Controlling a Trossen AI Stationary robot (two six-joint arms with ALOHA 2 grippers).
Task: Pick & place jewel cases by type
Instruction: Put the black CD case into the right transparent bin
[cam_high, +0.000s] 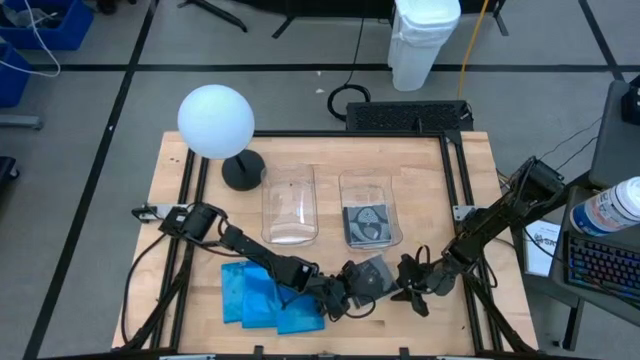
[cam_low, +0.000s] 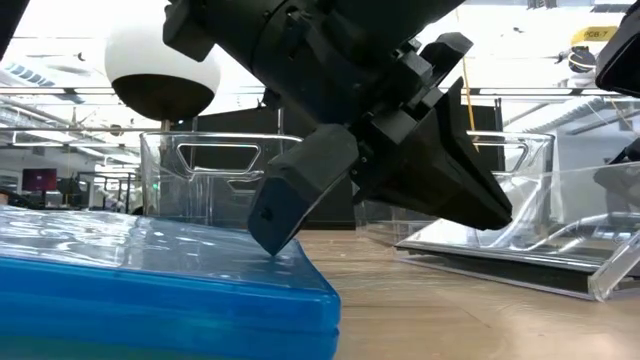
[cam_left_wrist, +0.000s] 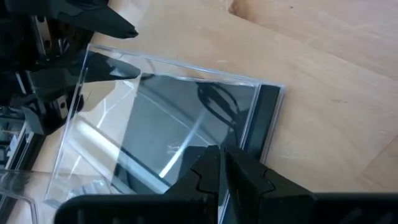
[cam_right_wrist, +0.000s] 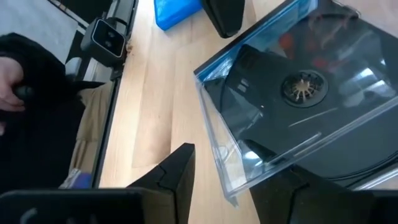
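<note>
My matt black left gripper (cam_left_wrist: 222, 169) meets a glossy clear plastic jewel case (cam_left_wrist: 168, 118) on the smooth pale wood table (cam_high: 420, 170); the blue jewel cases (cam_high: 262, 297) shine like plastic.

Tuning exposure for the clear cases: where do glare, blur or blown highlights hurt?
Low view: room behind blown out, left gripper a dark silhouette, blue jewel cases soft up close. Left wrist view: white streaks across the clear jewel case. Right wrist view: reflections on its lid.

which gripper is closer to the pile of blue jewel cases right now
Left. The left gripper sits just off the blue pile's right edge, at the clear case. The right gripper is farther right, beyond that case.
</note>
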